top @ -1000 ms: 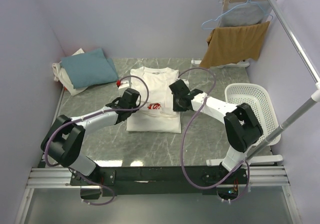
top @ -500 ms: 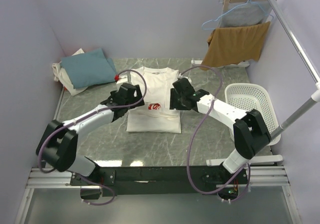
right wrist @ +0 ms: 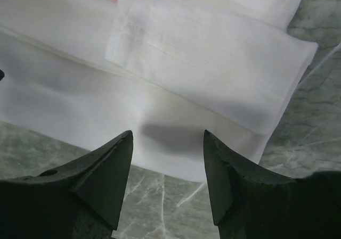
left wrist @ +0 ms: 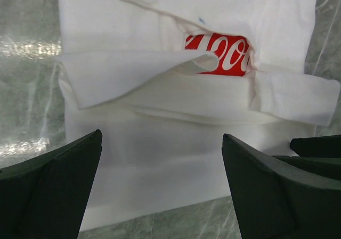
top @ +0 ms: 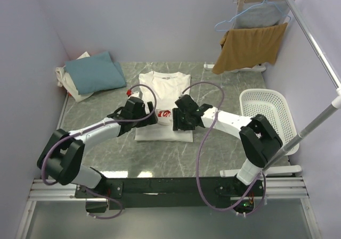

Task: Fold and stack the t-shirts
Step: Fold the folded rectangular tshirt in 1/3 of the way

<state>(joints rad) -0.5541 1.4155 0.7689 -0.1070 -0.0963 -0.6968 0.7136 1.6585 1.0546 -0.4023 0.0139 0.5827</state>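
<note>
Hovered above the folded white t-shirt (top: 165, 90) with left gripper (left wrist: 161, 138) and right gripper (right wrist: 168, 135) spread apart, grasping nothing.

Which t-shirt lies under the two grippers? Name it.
The white cloth t-shirt with the red chest print, mid-table; the teal-blue t-shirt and off-white t-shirt are piled in the far-left corner.

three t-shirts (top: 162, 84), two arms (top: 101, 128), one basket (top: 278, 109)

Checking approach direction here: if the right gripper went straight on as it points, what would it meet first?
Probably the white t-shirt, on its flat lower part just short of the folded sleeve. The right gripper is open above it; how far above is unclear.
</note>
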